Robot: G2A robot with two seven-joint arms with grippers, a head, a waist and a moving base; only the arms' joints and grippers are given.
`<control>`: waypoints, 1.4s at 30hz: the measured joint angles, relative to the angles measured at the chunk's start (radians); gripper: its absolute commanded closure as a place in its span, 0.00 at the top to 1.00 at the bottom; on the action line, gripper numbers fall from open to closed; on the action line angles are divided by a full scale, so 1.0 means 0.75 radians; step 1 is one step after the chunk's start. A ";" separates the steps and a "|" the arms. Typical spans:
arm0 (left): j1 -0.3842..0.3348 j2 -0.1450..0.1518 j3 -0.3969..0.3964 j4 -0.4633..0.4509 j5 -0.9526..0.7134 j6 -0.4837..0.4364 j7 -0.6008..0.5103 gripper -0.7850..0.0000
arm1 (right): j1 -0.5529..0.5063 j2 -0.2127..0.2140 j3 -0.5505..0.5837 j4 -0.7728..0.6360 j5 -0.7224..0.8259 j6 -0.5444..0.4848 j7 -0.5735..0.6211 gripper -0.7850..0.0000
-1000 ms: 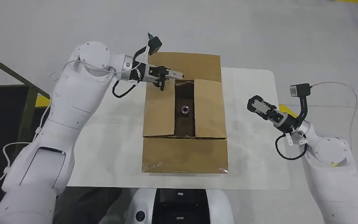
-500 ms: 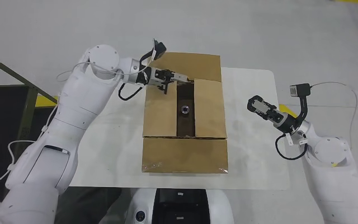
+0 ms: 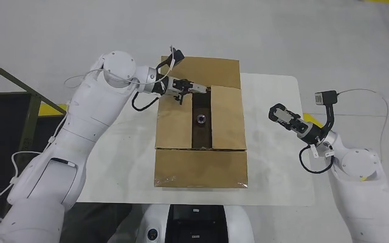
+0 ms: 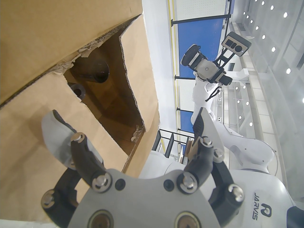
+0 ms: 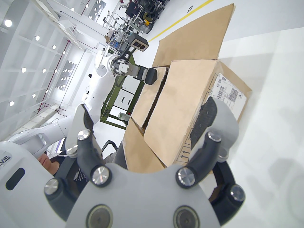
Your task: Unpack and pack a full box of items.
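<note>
Box (image 3: pixel 228 124) sits at ctr of white table (image 3: pixel 273 176), long axis running away from robot. Near end flap (image 3: pixel 200 168) is turned outward toward robot. The 2 side flaps lie almost shut over the top, leaving a narrow dark gap (image 3: pixel 201 136) betw. them. Inside, below the gap, a dark tube (image 4: pixel 95 71) and a smaller dark part (image 4: pixel 77 91) sit close together. R gripper (image 3: pixel 276 112) hangs over table to the right of box, well apart from it; fingers spread, nothing held. L gripper (image 3: pixel 200 88) is at far end of gap, by far corner of left side flap; fingers spread wide, nothing held. Contact w/ flap: cannot tell. Far end flap (image 3: pixel 206 70) is folded back, away from robot.
</note>
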State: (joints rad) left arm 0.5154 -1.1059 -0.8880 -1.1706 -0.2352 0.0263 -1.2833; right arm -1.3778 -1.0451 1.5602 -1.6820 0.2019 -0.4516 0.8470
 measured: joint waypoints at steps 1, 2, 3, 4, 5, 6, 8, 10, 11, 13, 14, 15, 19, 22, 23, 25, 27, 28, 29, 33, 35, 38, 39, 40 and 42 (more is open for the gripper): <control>0.000 0.001 -0.010 -0.003 -0.012 -0.006 0.001 1.00 | 0.000 0.000 0.000 0.000 0.000 0.000 0.000 1.00; 0.003 0.005 -0.028 -0.008 -0.031 -0.016 0.002 1.00 | 0.000 0.000 0.000 0.000 0.000 0.000 0.000 1.00; 0.006 0.008 -0.045 -0.013 -0.048 -0.024 0.001 1.00 | 0.000 0.000 0.000 0.000 0.000 0.000 0.000 1.00; 0.011 0.012 -0.065 -0.019 -0.065 -0.034 0.002 1.00 | 0.000 0.000 0.000 0.000 0.000 0.000 0.000 1.00; 0.019 0.019 -0.093 -0.028 -0.085 -0.048 0.004 1.00 | 0.000 0.000 0.000 0.000 0.000 0.000 0.000 1.00; 0.027 0.025 -0.116 -0.035 -0.096 -0.059 0.008 1.00 | 0.000 0.000 0.000 0.000 0.000 0.000 0.000 1.00; 0.053 0.040 -0.175 -0.056 -0.122 -0.085 0.022 1.00 | 0.000 0.000 0.000 0.000 0.000 0.000 0.000 1.00; 0.081 0.055 -0.232 -0.073 -0.148 -0.105 0.031 1.00 | 0.000 0.000 0.000 0.000 0.000 0.000 0.000 1.00; 0.103 0.065 -0.273 -0.085 -0.165 -0.120 0.038 1.00 | 0.000 0.000 0.000 0.000 0.000 0.000 0.000 1.00; 0.140 0.081 -0.335 -0.103 -0.189 -0.139 0.042 1.00 | 0.000 0.000 0.000 0.000 0.000 0.000 0.000 1.00; 0.165 0.092 -0.378 -0.114 -0.204 -0.151 0.041 1.00 | 0.000 0.000 0.000 0.000 0.000 0.000 0.000 1.00; 0.185 0.100 -0.411 -0.123 -0.218 -0.160 0.043 1.00 | 0.000 0.000 0.000 0.000 0.000 0.000 0.000 1.00; 0.267 0.135 -0.555 -0.154 -0.259 -0.186 0.027 1.00 | 0.000 0.000 0.000 0.000 0.000 0.000 0.000 1.00; 0.318 0.158 -0.657 -0.160 -0.285 -0.192 0.027 1.00 | 0.000 0.000 0.000 0.000 0.000 0.000 0.000 1.00; 0.334 0.166 -0.694 -0.157 -0.298 -0.193 0.028 1.00 | 0.000 0.000 0.000 0.000 0.000 0.000 0.000 1.00; 0.352 0.175 -0.742 -0.150 -0.318 -0.194 0.028 1.00 | 0.000 0.000 0.000 0.000 0.000 0.000 0.000 1.00; 0.363 0.185 -0.785 -0.141 -0.334 -0.195 0.025 1.00 | 0.000 0.000 0.000 0.000 0.000 0.000 0.000 1.00; 0.365 0.188 -0.799 -0.137 -0.333 -0.196 0.025 1.00 | 0.000 0.000 0.000 0.000 0.000 0.000 0.000 1.00; 0.364 0.192 -0.812 -0.134 -0.330 -0.198 0.027 1.00 | 0.000 0.000 0.000 0.000 0.000 0.000 0.000 1.00; 0.352 0.200 -0.831 -0.118 -0.320 -0.210 0.037 1.00 | 0.000 0.000 0.000 0.000 0.000 0.000 0.000 1.00; 0.348 0.201 -0.832 -0.112 -0.320 -0.213 0.041 1.00 | 0.000 0.000 0.000 0.000 0.000 0.000 0.000 1.00; 0.348 0.201 -0.832 -0.112 -0.320 -0.213 0.041 1.00 | 0.000 0.000 0.000 0.000 0.000 0.000 0.000 1.00; 0.349 0.201 -0.832 -0.112 -0.320 -0.213 0.041 1.00 | 0.000 0.000 0.000 0.000 0.000 0.000 0.000 1.00; 0.349 0.201 -0.832 -0.112 -0.320 -0.213 0.041 1.00 | 0.000 0.000 0.000 0.000 0.000 0.000 0.000 1.00; 0.349 0.201 -0.832 -0.112 -0.320 -0.213 0.041 1.00 | 0.000 0.000 0.000 0.000 0.000 0.000 0.000 1.00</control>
State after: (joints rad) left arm 0.7768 -0.9553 -1.5117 -1.2549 -0.4753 -0.1335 -1.2526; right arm -1.3778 -1.0451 1.5602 -1.6820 0.2019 -0.4516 0.8470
